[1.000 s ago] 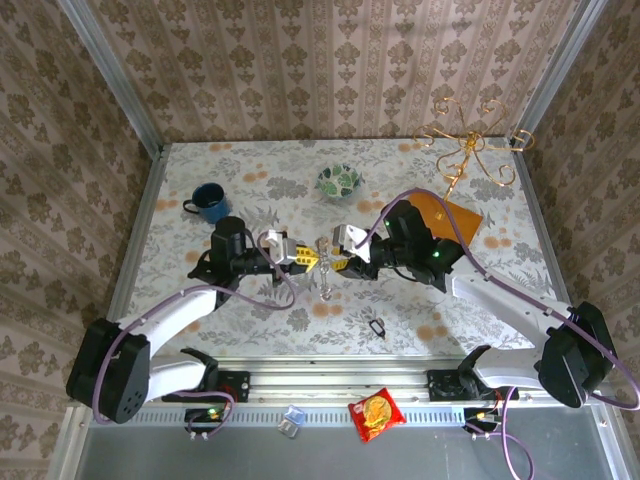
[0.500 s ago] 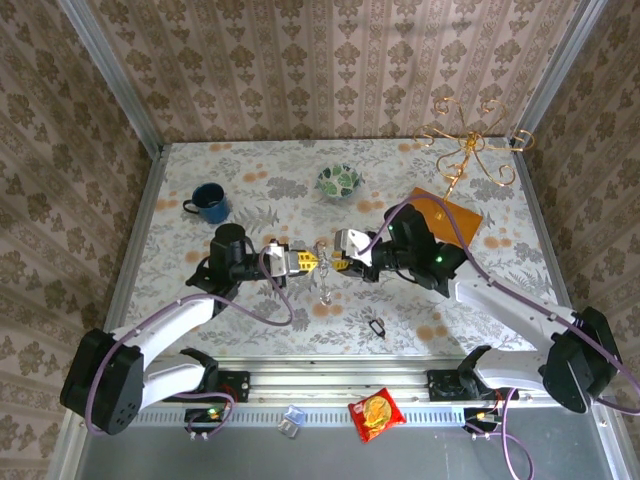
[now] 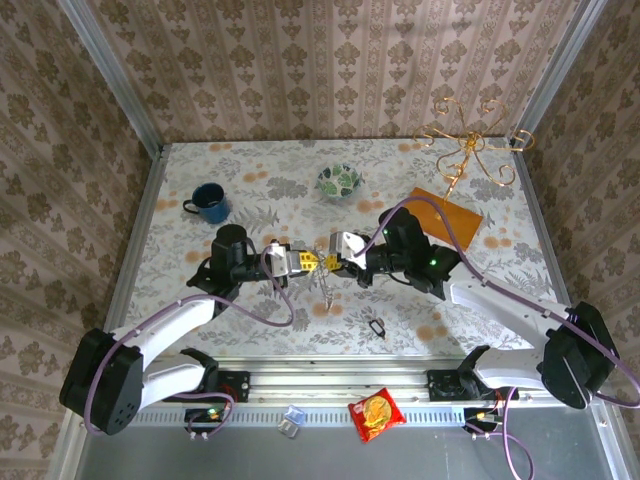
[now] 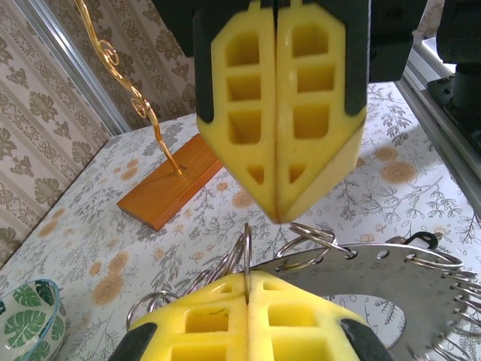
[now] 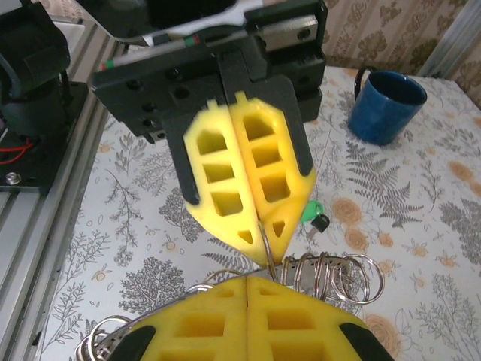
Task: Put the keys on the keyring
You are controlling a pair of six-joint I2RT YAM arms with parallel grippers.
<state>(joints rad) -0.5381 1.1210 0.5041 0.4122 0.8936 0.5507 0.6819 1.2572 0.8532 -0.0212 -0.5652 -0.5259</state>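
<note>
1. The left gripper (image 3: 308,262) and the right gripper (image 3: 338,262) were seen tip to tip above the middle of the bench (image 3: 250,310).
2. The left gripper was clenched on the keys (image 3: 325,285). In the left wrist view, a thin metal ring of the bunch was seen edge-on in the seam between its yellow pads (image 4: 218,320).
3. The right gripper was clenched too, its pads pressed flat together and its tip right at the coiled rings (image 4: 308,237). Whether a ring was pinched there could not be told.
4. The keys were hung just below the two grippers, with a perforated silver disc (image 4: 391,297) among the rings. In the right wrist view, the green head piece (image 5: 310,210) was seen just behind the left gripper's tip.
5. The keyring (image 3: 377,327) was laid on the bench, nearer and to the right of the keys, apart from both grippers.
6. A blue mug (image 3: 208,202) was stood at the far left, and a green leaf-patterned bowl (image 3: 340,181) at the far middle.
7. A gold wire stand (image 3: 470,140) on an orange wooden base (image 3: 455,215) was placed at the far right.
</note>
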